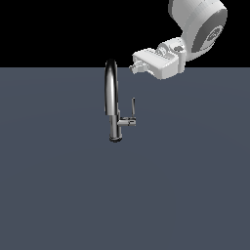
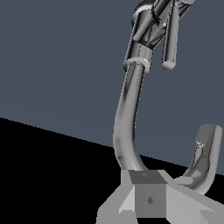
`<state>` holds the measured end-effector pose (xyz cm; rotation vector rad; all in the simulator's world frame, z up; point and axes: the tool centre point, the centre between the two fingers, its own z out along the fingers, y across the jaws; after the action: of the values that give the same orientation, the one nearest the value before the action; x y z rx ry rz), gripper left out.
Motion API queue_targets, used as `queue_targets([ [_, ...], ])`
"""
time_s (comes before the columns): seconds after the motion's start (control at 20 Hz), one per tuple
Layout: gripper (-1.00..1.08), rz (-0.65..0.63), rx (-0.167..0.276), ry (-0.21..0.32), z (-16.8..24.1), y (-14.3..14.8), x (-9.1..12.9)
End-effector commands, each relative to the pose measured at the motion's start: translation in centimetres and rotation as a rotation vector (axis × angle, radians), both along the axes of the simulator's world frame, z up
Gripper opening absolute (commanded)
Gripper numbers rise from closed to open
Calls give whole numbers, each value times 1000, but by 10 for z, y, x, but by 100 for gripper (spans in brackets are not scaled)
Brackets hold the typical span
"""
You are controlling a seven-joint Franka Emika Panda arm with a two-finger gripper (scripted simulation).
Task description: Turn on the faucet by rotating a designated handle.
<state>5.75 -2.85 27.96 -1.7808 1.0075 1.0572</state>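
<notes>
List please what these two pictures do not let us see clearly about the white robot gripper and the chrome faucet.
- White robot gripper: in the exterior view its fingers are too small to tell open from shut; the wrist view's lower edge cuts them off.
- Shiny chrome gooseneck faucet: its base is cut off by the wrist view's upper edge.
- Thin dark-grey lever handle: its stub joint is partly cropped in the wrist view.

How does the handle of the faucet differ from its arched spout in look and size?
The handle is a thin, dark-grey straight rod, while the spout is a thick, shiny chrome arch. The handle is short and stands on a side stub; the spout rises much taller from the base. Both stand roughly upright on the same faucet.
</notes>
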Motion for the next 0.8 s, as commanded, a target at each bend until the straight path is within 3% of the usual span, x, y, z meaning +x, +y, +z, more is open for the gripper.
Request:
queue_targets([
  [0.0,-100,-53,53,54,-20,-3,10],
  [0.4,-100,-197,194,199,-80,-5,29],
  [0.75,-100,-271,265,273,-111,-3,35],
])
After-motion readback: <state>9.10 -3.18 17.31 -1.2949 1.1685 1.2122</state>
